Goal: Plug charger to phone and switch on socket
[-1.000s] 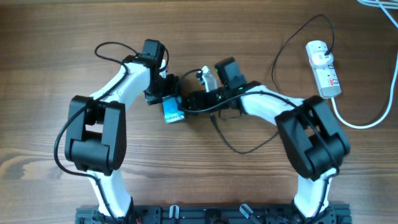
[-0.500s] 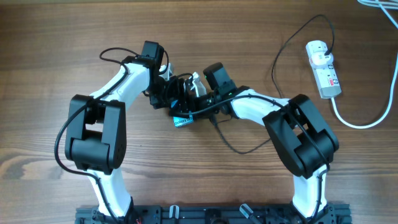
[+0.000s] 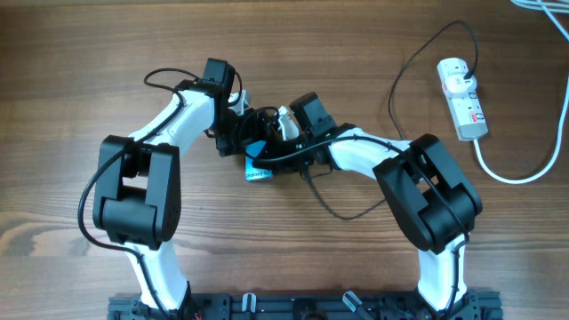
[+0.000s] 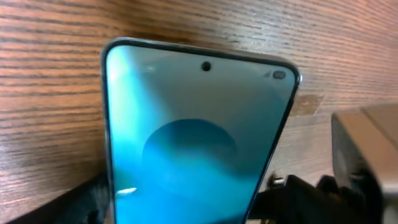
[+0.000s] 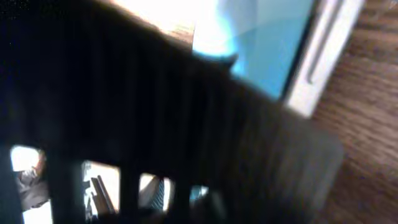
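Note:
The phone (image 3: 259, 167), its screen bright turquoise, lies tilted between the two grippers at the table's middle. It fills the left wrist view (image 4: 193, 143) and stands between my left gripper's (image 3: 242, 138) dark fingers (image 4: 84, 199). A sliver of wood shows beside its right edge, so the jaws look open. My right gripper (image 3: 272, 142) crowds in from the right. A blurred dark body blocks its own view, with only a corner of the phone (image 5: 267, 43) showing. The charger (image 3: 396, 89) loops from the socket (image 3: 462, 98) at the far right and passes under the right arm. Its tip is hidden.
A thick white cord (image 3: 524, 173) curves from the socket toward the right edge. Another pale cord (image 3: 542, 9) crosses the top right corner. Both arms' black cables hang near the grippers. Bare wood lies on the left and in front.
The right arm has swung left and closed in on the left gripper. The phone has shifted slightly right and toward the front. Little moved in the last half second.

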You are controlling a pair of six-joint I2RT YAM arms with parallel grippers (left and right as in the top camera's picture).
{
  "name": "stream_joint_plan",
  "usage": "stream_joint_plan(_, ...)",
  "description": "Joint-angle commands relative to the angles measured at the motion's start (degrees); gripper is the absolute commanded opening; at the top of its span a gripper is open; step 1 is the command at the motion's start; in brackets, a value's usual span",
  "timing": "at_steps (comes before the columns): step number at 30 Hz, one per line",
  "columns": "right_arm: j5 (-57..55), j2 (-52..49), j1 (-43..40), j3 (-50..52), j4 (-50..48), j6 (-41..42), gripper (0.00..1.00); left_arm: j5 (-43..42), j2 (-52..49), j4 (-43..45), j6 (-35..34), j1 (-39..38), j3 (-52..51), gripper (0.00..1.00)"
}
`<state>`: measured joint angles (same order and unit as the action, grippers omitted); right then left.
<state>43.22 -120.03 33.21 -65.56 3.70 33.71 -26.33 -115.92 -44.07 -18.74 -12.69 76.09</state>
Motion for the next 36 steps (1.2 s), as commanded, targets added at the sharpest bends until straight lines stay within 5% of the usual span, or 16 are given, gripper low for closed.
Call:
stream_joint_plan(1, -0.83, -1.38, 0.15, 0.42, -0.63, -0.04, 0.17, 0.42, -3.04, -0.48, 0.72, -0.68, -2.27, 0.95)
stream_joint_plan(6, -0.83, -1.38, 0.15, 0.42, -1.51, -0.04, 0.05, 0.42, -3.04, -0.46, 0.72, -0.68, -2.27, 1.0)
stream_joint_plan(10, 0.24, -1.38, 0.07, 0.42, -1.55, 2.86, 0.08, 0.37, -2.56, -0.31, 0.74, -0.35, -2.27, 0.99)
stream_joint_plan(17, 20.22, -1.36, -6.05, 0.39, -9.86, 2.51, 0.04, -4.63, 6.16, 1.36, 1.75, 2.86, -2.16, 0.99)
stream_joint_plan(28, 40.02, -1.36, -9.68, 0.39, -63.28, 40.54, 0.04, -37.59, 21.2, 14.56, 2.05, 9.66, -2.16, 0.89)
stream_joint_plan(33, 42.23, -1.36, -9.73, 0.39, -91.34, 59.76, 0.04, -39.6, 21.44, 16.39, 2.05, 9.57, -2.16, 0.75)
stream_joint_plan(36, 40.61, -1.38, -10.01, 0.37, -94.66, 62.51, 0.04, -45.83, 21.44, 17.77, 2.05, 9.55, -2.16, 0.69)
